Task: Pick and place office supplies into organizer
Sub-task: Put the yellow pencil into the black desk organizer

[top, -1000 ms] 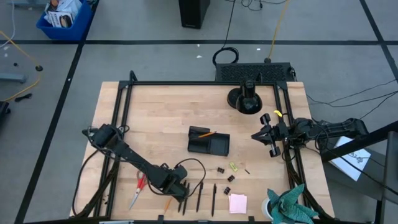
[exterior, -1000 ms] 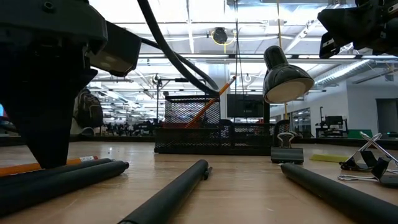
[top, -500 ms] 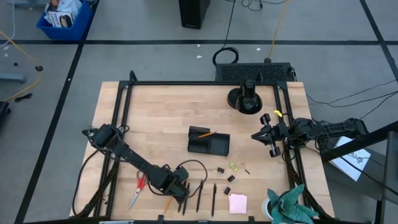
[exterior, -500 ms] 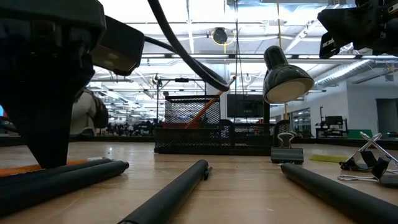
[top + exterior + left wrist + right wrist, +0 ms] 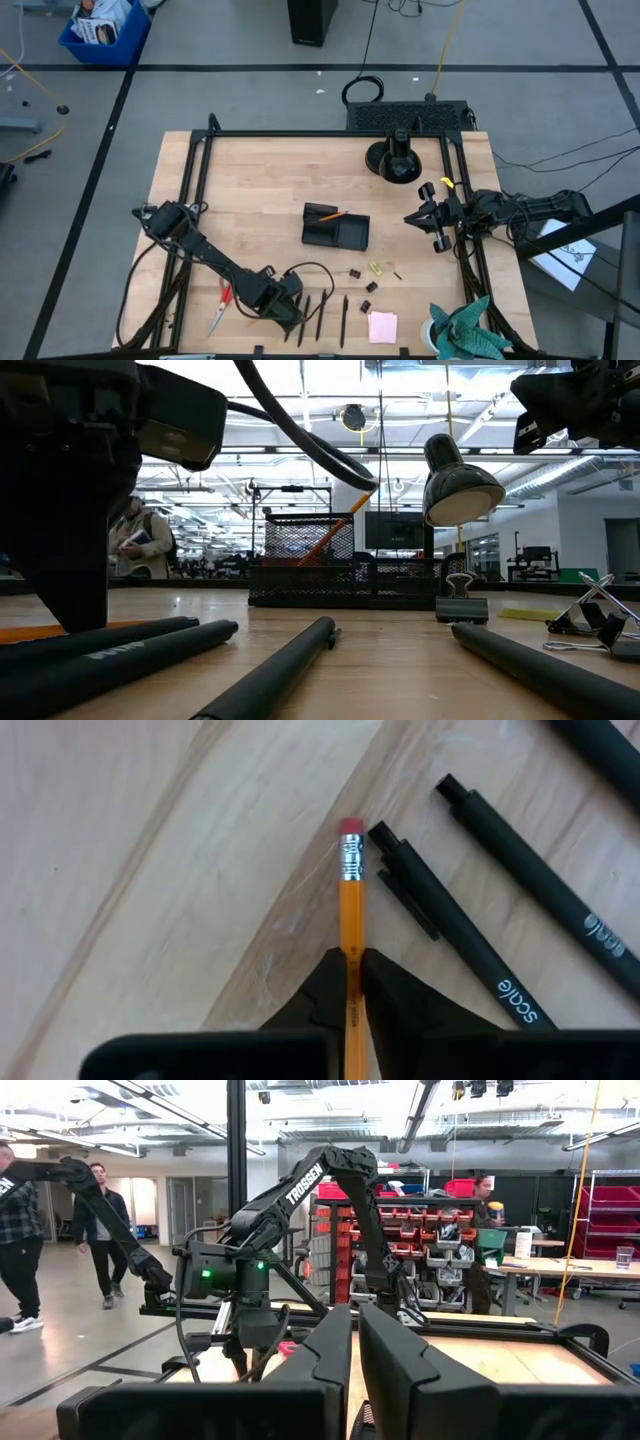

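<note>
My left gripper (image 5: pixel 283 310) is down at the table's near edge, shut on an orange pencil (image 5: pixel 350 910); it also shows in the low view (image 5: pixel 70 600). Four black pens (image 5: pixel 322 316) lie just to its right, and red-handled scissors (image 5: pixel 222 305) lie to its left. The black organizer (image 5: pixel 350 236) sits mid-table with a second orange pencil (image 5: pixel 333 214) leaning in it. Binder clips (image 5: pixel 366 288), a yellow-green piece (image 5: pixel 375 268) and a pink pad (image 5: pixel 382 326) lie near the front right. My right gripper (image 5: pixel 425 215) waits, shut, raised at the right edge. My left gripper pinches the pencil's shaft (image 5: pixel 350 955) between its two fingers (image 5: pixel 325 990), which come from above and lie across it. The eraser end (image 5: pixel 350 828) sticks out beyond the fingers, and the rest is hidden under the gripper. The pencil lies level, low over the wood.
A round black stand base (image 5: pixel 395 160) is at the back right. A teal-green potted plant stands at the front right corner. The nearest pen (image 5: pixel 450 935) lies close beside the pencil's eraser end. People walk in the room beyond.
My left gripper has hardly moved over the pencil. The black pen nearest it has shifted on the table.
</note>
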Controlling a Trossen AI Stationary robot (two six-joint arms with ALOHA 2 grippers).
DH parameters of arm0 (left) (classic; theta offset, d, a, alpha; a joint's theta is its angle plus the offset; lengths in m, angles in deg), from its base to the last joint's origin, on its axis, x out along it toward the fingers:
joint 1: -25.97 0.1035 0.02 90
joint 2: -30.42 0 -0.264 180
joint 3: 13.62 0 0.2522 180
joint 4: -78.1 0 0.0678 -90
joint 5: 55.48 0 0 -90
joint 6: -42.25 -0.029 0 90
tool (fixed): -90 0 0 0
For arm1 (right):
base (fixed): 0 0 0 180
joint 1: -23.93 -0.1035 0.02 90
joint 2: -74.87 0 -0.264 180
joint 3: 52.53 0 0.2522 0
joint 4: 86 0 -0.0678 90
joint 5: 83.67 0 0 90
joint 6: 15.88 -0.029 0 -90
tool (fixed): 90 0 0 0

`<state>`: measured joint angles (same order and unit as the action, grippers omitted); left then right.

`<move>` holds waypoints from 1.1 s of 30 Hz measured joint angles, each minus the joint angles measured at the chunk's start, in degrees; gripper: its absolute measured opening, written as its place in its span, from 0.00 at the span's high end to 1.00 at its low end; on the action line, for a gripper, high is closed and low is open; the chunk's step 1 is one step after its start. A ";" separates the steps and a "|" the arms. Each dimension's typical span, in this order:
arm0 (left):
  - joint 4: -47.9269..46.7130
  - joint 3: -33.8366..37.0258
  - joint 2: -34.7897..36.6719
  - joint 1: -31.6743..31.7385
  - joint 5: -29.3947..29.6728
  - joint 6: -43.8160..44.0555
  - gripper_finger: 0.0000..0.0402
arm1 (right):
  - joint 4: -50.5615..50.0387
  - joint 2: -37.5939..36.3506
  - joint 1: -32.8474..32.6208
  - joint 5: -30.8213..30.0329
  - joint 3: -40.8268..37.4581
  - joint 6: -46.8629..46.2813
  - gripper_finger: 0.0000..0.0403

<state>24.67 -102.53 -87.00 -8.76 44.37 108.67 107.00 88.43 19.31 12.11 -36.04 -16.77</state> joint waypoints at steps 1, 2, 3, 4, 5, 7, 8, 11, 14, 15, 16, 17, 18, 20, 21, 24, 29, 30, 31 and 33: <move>0.04 0.06 0.10 -0.11 0.62 -0.18 0.94 | -0.01 0.00 0.01 -0.02 -0.01 0.00 0.95; 0.06 0.08 0.25 -0.16 1.12 -0.18 0.95 | 0.01 0.00 0.01 -0.01 0.00 0.00 0.95; 0.06 0.10 0.58 -0.20 1.65 -0.21 0.96 | -0.01 0.00 0.00 0.00 0.00 0.00 0.95; -0.04 0.11 1.07 -0.32 2.43 -0.34 0.97 | -0.01 0.00 0.00 -0.01 0.00 0.00 0.95; -0.07 0.19 1.44 -0.40 3.68 -0.58 0.98 | -0.01 0.02 0.02 -0.02 0.00 0.00 0.95; -0.06 0.28 1.98 -0.36 5.76 -0.75 0.98 | 0.01 0.02 0.01 0.00 0.00 0.00 0.95; -0.18 0.41 2.38 -0.32 6.72 -0.75 0.98 | 0.01 0.02 0.00 -0.02 0.02 -0.02 0.95; -0.53 0.58 3.14 -0.73 10.24 -0.75 0.96 | 0.01 0.02 0.01 0.01 0.00 -0.81 0.95; -0.01 0.37 3.92 -1.50 12.67 -0.75 0.97 | 0.03 0.02 0.01 0.01 -0.01 -1.46 0.95; -0.03 0.36 4.01 -1.82 13.21 -0.75 0.98 | 0.01 0.02 0.01 0.01 0.01 -1.46 0.95; -0.09 0.37 4.13 -2.09 13.71 -0.77 0.98 | -0.03 0.02 0.00 0.01 -0.01 -1.46 0.95; -0.03 0.37 4.35 -2.25 14.37 -0.85 0.99 | 0.02 0.02 0.01 0.01 0.00 -1.46 0.95; 0.18 0.36 4.72 -2.44 15.10 -1.27 0.99 | 0.02 0.02 0.00 0.01 -0.01 -1.46 0.95; 0.49 0.33 5.52 -2.71 16.65 -2.18 0.98 | -0.01 0.02 0.02 0.01 -0.01 -1.46 0.95; 0.52 0.30 5.76 -2.82 17.47 -2.64 0.97 | 0.01 0.02 0.02 0.01 -0.01 -1.40 0.95; 1.23 0.28 6.45 -2.89 19.42 -4.94 0.96 | -0.01 0.02 0.00 0.00 0.01 -1.28 0.95; 5.18 0.17 7.66 -2.17 22.50 -12.69 0.99 | 0.01 0.04 0.00 0.01 0.02 -0.85 0.95; 6.46 0.21 7.79 -1.79 22.77 -14.63 0.99 | 0.07 0.08 0.00 0.01 0.00 -0.85 0.95; 8.67 0.19 7.88 -1.49 22.96 -16.79 0.98 | -0.03 0.15 0.00 0.02 -0.01 -0.85 0.95; 12.28 0.12 7.90 -1.04 23.03 -21.07 0.96 | 0.08 0.39 0.00 0.01 0.02 -1.01 0.95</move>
<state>36.94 -102.41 -79.10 -9.81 67.40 87.59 107.08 88.82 19.31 12.12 -36.02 -17.77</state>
